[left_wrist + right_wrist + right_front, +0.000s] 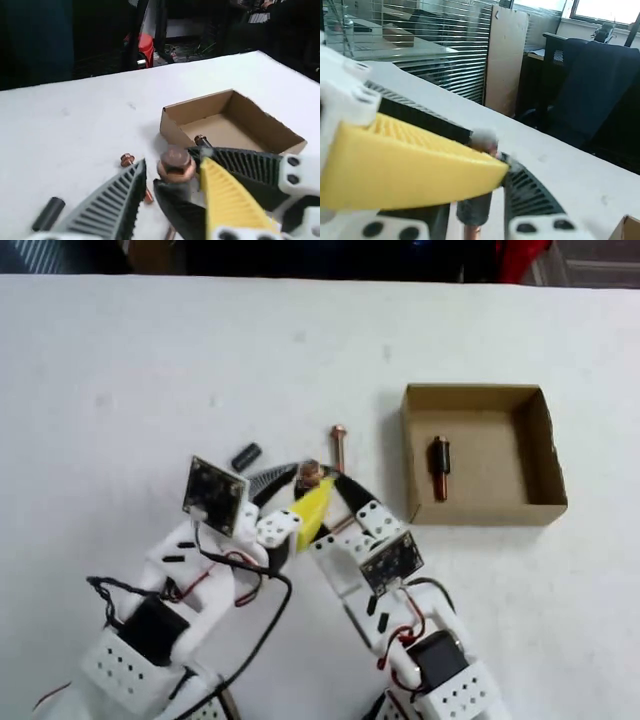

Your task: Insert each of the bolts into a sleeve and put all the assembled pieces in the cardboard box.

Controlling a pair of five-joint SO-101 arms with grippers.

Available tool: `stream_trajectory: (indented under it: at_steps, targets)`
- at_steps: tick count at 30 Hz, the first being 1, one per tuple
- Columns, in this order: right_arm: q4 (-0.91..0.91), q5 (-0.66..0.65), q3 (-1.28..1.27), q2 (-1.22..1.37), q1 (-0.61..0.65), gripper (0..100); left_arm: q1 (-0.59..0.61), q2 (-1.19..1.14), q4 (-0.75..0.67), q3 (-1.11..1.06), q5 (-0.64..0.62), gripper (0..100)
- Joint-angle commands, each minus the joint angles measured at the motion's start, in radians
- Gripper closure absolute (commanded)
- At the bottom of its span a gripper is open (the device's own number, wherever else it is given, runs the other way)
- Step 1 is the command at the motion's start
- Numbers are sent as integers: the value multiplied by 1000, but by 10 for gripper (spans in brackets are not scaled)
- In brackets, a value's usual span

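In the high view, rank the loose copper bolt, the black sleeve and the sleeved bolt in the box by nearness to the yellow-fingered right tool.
From the right tool:
1. Loose copper bolt, just beyond it.
2. Black cylindrical sleeve, toward the left arm.
3. Sleeved bolt, inside the brown cardboard box.

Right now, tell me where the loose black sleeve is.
In the high view the loose black sleeve lies on the table, left of the loose bolt, with the cardboard box farther right.
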State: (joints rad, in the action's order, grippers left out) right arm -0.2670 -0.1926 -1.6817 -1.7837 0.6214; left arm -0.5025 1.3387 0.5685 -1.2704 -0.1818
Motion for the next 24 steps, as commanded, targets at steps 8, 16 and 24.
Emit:
stream_trajectory:
  at_steps: [8,16,24]
  targets:
    - [-2,-25,-9,-15,8,972,64,2,-51,21,-9,570]
    - [-2,-26,-9,-10,8,972,124,2,-68,143,-9,570]
    - [-4,-18,-9,-10,-73,972,147,2,-11,218,-8,574]
